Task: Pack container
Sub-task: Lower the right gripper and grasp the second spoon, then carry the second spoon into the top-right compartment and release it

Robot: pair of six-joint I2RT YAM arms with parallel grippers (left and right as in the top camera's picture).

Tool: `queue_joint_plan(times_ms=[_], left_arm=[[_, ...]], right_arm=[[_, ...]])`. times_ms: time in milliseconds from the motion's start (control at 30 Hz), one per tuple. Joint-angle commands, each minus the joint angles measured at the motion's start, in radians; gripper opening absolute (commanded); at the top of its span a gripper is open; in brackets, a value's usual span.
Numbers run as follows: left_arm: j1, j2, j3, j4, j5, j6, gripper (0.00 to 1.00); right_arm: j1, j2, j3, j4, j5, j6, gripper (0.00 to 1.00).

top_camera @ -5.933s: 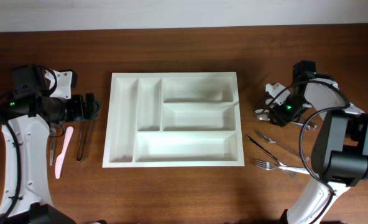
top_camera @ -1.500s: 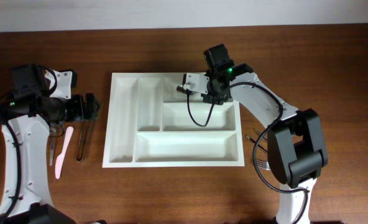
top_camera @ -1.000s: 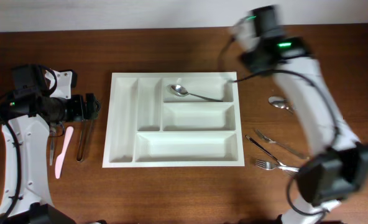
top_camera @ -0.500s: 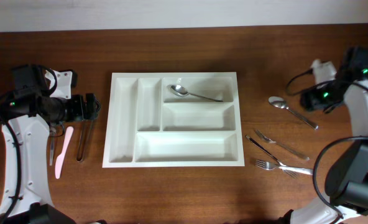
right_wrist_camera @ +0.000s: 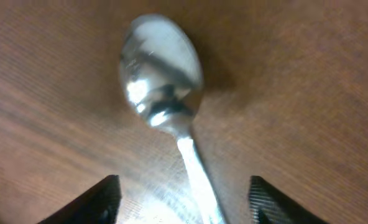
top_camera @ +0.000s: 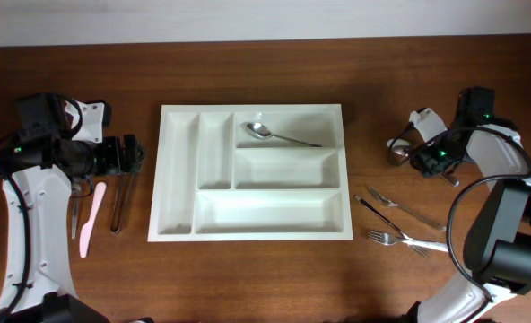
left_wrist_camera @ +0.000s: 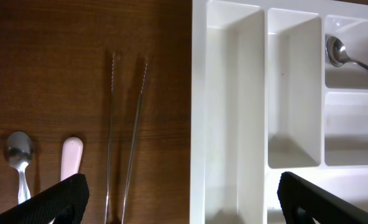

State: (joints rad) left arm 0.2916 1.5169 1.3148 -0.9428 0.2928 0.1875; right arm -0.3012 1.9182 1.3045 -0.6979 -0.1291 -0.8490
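One white container (top_camera: 265, 211) with five compartments sits at the centre of a brown wooden table (top_camera: 265, 278), seen from overhead. A packed spoon (top_camera: 279, 136) lies in its upper wide compartment, toward 1 o'clock. The other four compartments hold nothing.

At 3 o'clock from the container, well apart from it, the right gripper (top_camera: 415, 154) hangs low over a loose spoon (right_wrist_camera: 162, 74) on the wood. In the wrist view the bowl points to 12 o'clock and the handle runs toward 6 o'clock, between two dark fingertips (right_wrist_camera: 103, 199). The jaws stand partly open, one on each side of the handle, with nothing in their grasp. An upper fork (top_camera: 404, 208) and a lower fork (top_camera: 409, 240) lie near 4 o'clock.

At 9 o'clock the left gripper (top_camera: 129, 154) has its jaws spread fully wide and empty. It is above metal tongs (left_wrist_camera: 125, 137), a pink utensil (left_wrist_camera: 72, 155) and a small spoon (left_wrist_camera: 19, 152).

The step in hand appears to be picking up the loose spoon. To do it well, the fingers should drop low enough to catch thin metal lying flat. They should close squarely across the handle near the bowl, keeping it centred so it does not pivot. A straight lift should come before the swing toward the container. The spoon is best lowered beside the packed spoon before release, so it cannot bounce over a divider.
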Motion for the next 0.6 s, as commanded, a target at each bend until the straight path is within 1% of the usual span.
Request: queue_joint_plan(times_ms=[0, 67, 333, 367, 567], left_arm=[[0.005, -0.002, 0.018, -0.001, 0.018, 0.016, 0.99], [0.005, -0.002, 0.018, -0.001, 0.018, 0.016, 0.99], [0.005, -0.002, 0.018, -0.001, 0.018, 0.016, 0.99], [0.005, -0.002, 0.018, -0.001, 0.018, 0.016, 0.99], [0.005, -0.002, 0.018, -0.001, 0.018, 0.016, 0.99]], right_arm=[[0.001, 0.035, -0.007, 0.023, 0.002, -0.015, 0.61], [0.005, 0.05, -0.007, 0.03, 0.002, -0.015, 0.59], [0.041, 0.088, -0.007, 0.079, 0.009, -0.011, 0.58], [0.043, 0.088, -0.007, 0.087, 0.01, -0.01, 0.56], [0.046, 0.091, -0.007, 0.093, 0.01, -0.007, 0.5]])
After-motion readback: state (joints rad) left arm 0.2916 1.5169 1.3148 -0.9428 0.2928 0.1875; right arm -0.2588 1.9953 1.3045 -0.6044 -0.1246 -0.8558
